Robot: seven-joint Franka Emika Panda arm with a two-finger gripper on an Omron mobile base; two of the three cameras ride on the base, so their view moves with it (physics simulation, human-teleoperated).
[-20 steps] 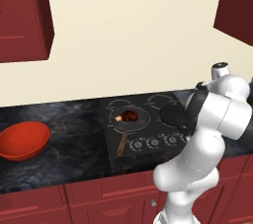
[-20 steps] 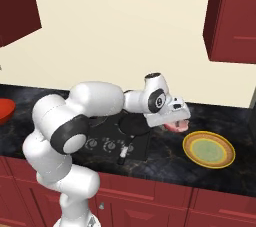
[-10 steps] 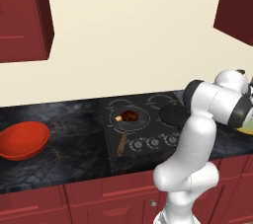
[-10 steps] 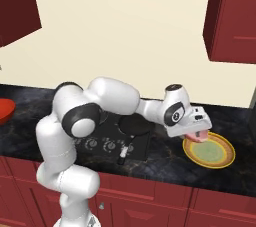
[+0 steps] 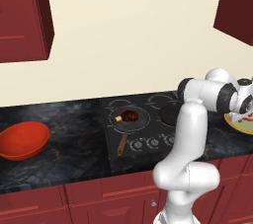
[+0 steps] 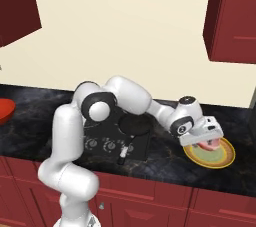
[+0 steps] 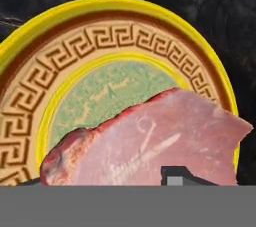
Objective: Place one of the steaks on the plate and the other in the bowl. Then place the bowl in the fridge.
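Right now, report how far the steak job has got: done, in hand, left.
Done: nothing is placed yet. In hand: the claw holds the pink steak just over the yellow plate, not yet released. Left: release it there, move the brown steak from the frying pan into the red bowl at the counter's far left, then put that bowl in the fridge.

You can just see the gripper [image 6: 209, 143] fingers, they're in front of the pink steak [image 7: 150, 141] in the hand view. Plate [image 7: 115, 46] below it gets cut off at the left edge there.
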